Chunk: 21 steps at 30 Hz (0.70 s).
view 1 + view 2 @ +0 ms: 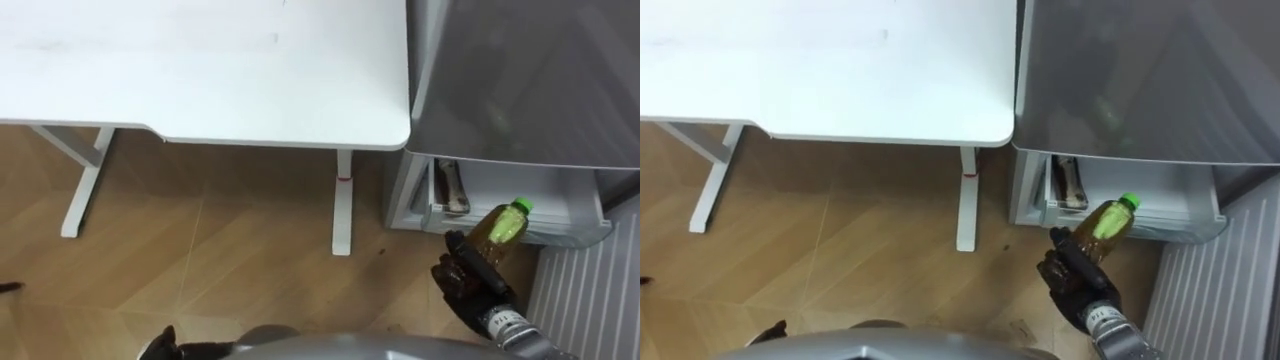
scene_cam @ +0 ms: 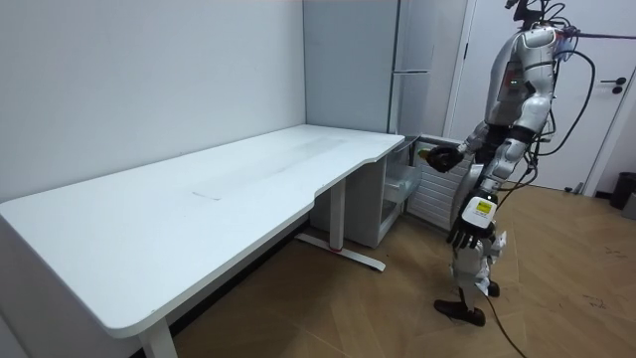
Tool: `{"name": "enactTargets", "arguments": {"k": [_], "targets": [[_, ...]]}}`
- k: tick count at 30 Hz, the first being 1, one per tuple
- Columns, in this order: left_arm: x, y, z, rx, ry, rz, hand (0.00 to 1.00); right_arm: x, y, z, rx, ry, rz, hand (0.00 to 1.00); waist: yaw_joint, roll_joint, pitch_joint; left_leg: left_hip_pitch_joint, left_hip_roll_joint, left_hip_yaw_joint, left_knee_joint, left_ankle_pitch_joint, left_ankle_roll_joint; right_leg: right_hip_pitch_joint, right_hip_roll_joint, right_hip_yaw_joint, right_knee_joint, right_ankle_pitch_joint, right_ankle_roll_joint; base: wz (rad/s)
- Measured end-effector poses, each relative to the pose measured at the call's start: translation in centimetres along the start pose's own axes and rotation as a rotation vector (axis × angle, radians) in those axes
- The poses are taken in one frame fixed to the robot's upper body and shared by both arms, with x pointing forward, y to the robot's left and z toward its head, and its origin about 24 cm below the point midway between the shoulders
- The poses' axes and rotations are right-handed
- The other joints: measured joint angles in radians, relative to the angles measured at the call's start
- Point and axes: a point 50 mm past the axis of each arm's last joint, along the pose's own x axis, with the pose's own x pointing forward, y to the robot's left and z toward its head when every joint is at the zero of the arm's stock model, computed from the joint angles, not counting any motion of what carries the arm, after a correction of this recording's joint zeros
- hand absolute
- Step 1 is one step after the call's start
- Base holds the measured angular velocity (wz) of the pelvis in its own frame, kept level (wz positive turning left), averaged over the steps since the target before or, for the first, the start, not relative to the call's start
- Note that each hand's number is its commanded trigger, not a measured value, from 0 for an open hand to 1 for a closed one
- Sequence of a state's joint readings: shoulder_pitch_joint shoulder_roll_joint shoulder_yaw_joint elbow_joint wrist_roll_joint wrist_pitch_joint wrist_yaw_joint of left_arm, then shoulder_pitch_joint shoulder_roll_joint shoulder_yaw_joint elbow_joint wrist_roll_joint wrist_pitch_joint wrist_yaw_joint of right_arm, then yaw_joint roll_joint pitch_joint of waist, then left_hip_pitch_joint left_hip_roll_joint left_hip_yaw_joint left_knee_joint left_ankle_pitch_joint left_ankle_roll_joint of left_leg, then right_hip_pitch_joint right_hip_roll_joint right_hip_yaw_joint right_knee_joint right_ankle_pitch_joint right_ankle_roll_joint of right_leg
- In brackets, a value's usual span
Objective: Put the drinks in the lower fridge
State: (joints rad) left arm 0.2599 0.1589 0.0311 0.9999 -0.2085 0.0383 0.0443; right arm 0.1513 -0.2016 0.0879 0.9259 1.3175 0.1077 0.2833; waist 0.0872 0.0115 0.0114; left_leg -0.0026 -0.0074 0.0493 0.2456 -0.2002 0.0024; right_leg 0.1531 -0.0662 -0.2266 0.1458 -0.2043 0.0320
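Bottle (image 1: 503,226) held at the open lower fridge drawer (image 1: 570,200), not yet inside.
Right hand (image 1: 465,275) is wrapped round the bottle's base, cap aimed at the drawer, probably for neck-first loading. Left hand (image 2: 465,237) is hung at the side, its state cannot be told.

A: Right arm?
B: Stretched forward, wrist level; right hand (image 1: 465,275) clasped about a bottle (image 1: 503,228), fingers curled.
A: Left arm?
B: Hanging straight down; left hand (image 2: 465,237) beside the thigh.

One bottle (image 1: 503,228), one white table (image 1: 200,70), one grey fridge (image 1: 520,80), one open drawer (image 1: 570,212).
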Motion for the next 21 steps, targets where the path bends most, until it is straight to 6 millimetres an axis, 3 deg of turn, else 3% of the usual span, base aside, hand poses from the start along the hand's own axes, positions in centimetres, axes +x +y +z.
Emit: {"name": "enactTargets", "arguments": {"k": [5,6,7,8,9,12,21], "targets": [[0.3,-0.5,1.6,0.089,-0.037,-0.044,0.0,1.3,2.3,1.3,0.108,-0.055,0.06,1.0,-0.001,0.0,0.0007,-0.073,0.001,-0.014,0.036,0.001,0.003,-0.055,-0.001,-0.02,0.024,0.001,-0.001,0.09],[0.4,-0.5,1.8,0.095,-0.043,-0.047,0.0,1.5,2.7,1.6,0.108,-0.061,0.071,1.0,-0.004,0.01,-0.0027,-0.087,0.002,-0.018,0.043,0.001,0.004,-0.067,-0.001,-0.024,0.029,0.001,-0.001,0.15],[0.5,-0.7,2.4,0.107,-0.055,-0.053,0.0,1.9,3.7,2.2,0.102,-0.072,0.095,1.0,-0.007,0.005,0.0011,-0.115,0.0,-0.025,0.049,0.007,0.008,-0.089,-0.001,-0.028,0.031,0.003,-0.004,0.17],[0.6,-1.0,3.0,0.127,-0.067,-0.062,0.0,2.3,4.6,2.7,0.1,-0.081,0.116,1.0,-0.008,0.011,-0.0012,-0.133,-0.002,-0.028,0.049,0.017,0.01,-0.109,-0.002,-0.03,0.034,0.007,-0.004,0.16],[0.6,-1.2,3.2,0.144,-0.068,-0.071,0.0,2.7,5.5,3.1,0.102,-0.087,0.132,1.0,-0.006,0.01,0.0036,-0.151,-0.004,-0.033,0.047,0.024,0.011,-0.13,-0.003,-0.031,0.043,0.008,-0.005,0.12],[0.9,-1.5,4.7,0.186,-0.088,-0.09,0.0,3.7,7.4,4.0,0.108,-0.096,0.157,1.0,-0.007,0.011,0.004,-0.203,-0.009,-0.053,0.048,0.043,0.013,-0.178,-0.003,-0.044,0.044,0.017,-0.006,0.17],[1.2,-1.9,7.0,0.279,-0.114,-0.135,0.0,5.0,11.2,7.3,0.207,-0.163,0.192,1.0,0.0,0.008,0.0085,-0.309,-0.021,-0.061,0.023,0.096,0.021,-0.313,-0.027,-0.072,0.089,0.022,-0.01,0.08]]}}
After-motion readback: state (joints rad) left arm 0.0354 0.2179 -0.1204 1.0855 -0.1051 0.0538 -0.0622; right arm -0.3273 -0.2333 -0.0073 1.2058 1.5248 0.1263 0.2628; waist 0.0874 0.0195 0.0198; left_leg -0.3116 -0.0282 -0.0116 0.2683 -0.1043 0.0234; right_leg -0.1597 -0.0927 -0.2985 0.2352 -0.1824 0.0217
